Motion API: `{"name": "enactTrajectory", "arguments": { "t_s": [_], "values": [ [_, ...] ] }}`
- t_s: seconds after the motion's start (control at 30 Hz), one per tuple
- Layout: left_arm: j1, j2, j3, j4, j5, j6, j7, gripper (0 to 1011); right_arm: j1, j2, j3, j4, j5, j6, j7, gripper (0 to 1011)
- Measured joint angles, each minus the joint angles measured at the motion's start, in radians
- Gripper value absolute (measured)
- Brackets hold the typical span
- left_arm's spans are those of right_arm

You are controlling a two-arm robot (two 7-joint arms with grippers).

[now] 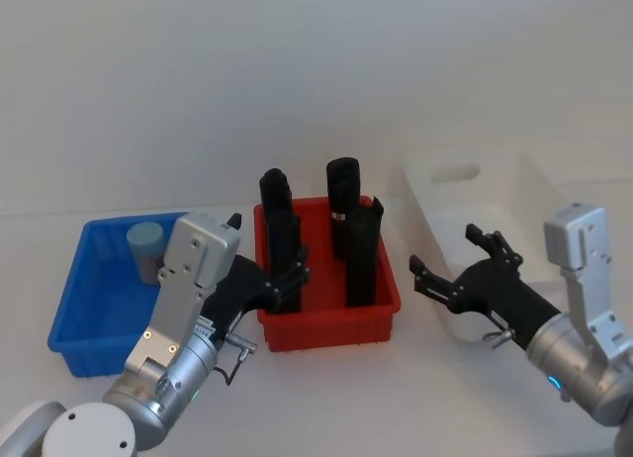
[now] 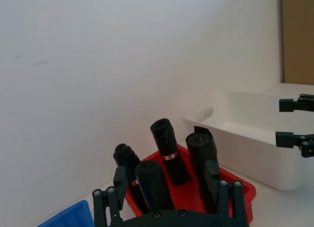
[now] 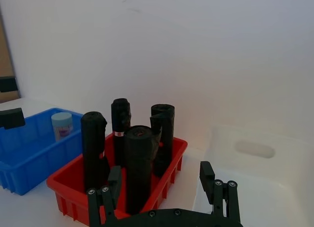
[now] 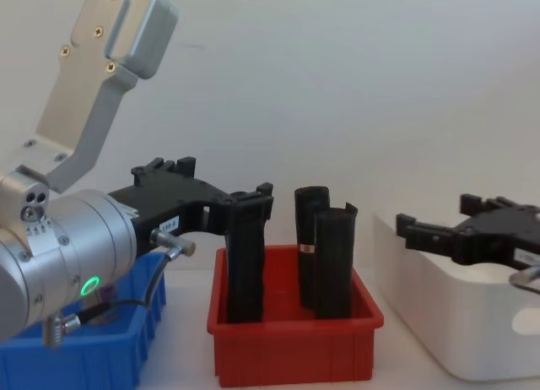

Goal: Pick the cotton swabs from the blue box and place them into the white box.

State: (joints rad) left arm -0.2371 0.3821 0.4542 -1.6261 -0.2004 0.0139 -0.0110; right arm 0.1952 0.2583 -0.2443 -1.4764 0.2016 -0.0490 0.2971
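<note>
Swab tub (image 1: 146,247) stands in blue box's (image 1: 71,284) far right corner. Left claw (image 1: 294,272), spread, at red box's (image 1: 326,330) left edge. Right claw (image 1: 445,256), spread, at white box's (image 1: 423,202) left edge.

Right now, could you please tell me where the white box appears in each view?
Head view: white box at the right.
Left wrist view: white box on the picture's right.
Right wrist view: white box at the picture's lower right.
Chest view: white box at lower right.
Shared landmark: the red bin beside it.
</note>
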Motion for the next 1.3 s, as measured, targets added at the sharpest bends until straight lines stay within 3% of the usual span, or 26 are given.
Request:
{"name": "enactTrajectory", "arguments": {
  "t_s": [0.5,1.3],
  "values": [
    [0.000,0.000,0.000,0.000,0.000,0.000,0.000,1004,0.170,-0.071,-0.025,0.249,-0.054,-0.060,0.126,1002],
    [0.000,0.000,0.000,0.000,0.000,0.000,0.000,1004,0.410,-0.155,-0.035,0.605,-0.058,-0.135,0.259,1002]
  ]
}}
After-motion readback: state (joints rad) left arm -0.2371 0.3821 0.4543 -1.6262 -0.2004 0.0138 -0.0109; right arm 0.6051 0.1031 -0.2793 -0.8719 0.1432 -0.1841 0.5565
